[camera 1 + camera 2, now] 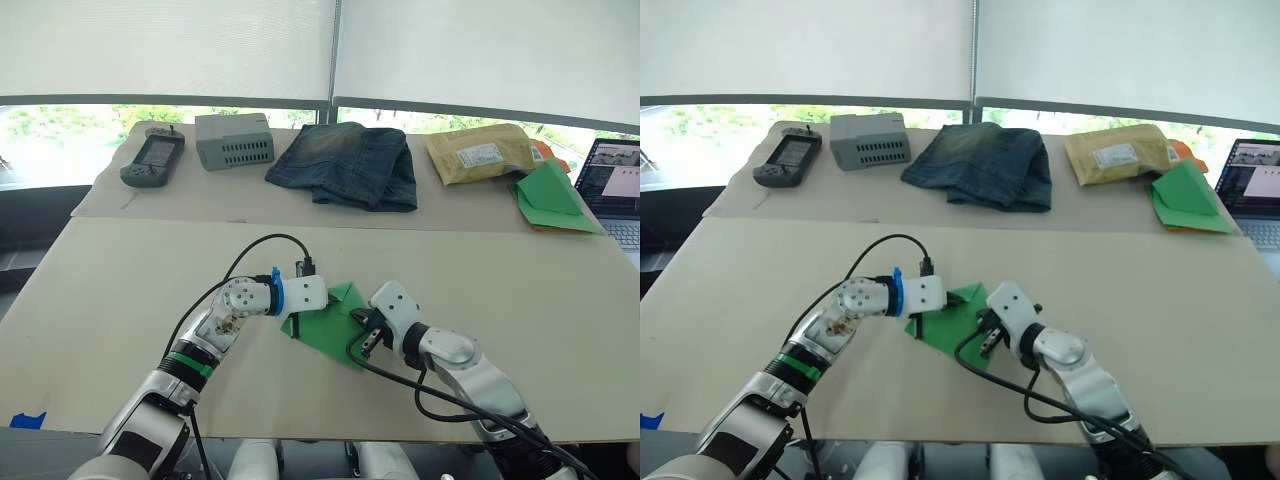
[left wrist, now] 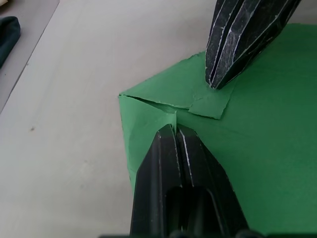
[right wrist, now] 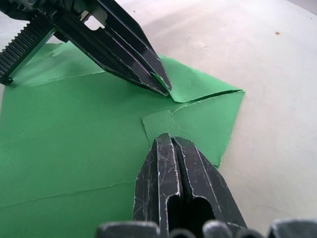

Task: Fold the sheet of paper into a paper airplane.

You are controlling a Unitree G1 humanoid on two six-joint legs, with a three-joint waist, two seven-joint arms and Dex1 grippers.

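The sheet of paper (image 1: 330,325) lies bright green and creased, partly folded, on the tan table between my two grippers. One corner is folded over into a flap (image 3: 198,84), with a small torn-edged flap (image 2: 208,101) beside it. My left gripper (image 2: 175,130) is shut, its tips pinching the raised edge of the folded flap. It also shows from the other side as the left gripper (image 3: 166,89). My right gripper (image 3: 171,139) is shut, and its tip presses down on the small flap. In the head view the right gripper (image 1: 362,335) sits at the sheet's right side.
Along the table's far side lie a handheld device (image 1: 152,160), a grey box (image 1: 233,140), folded jeans (image 1: 345,165), a padded envelope (image 1: 480,155) and a green paper stack with orange edges (image 1: 552,195). A laptop (image 1: 612,190) stands at the far right.
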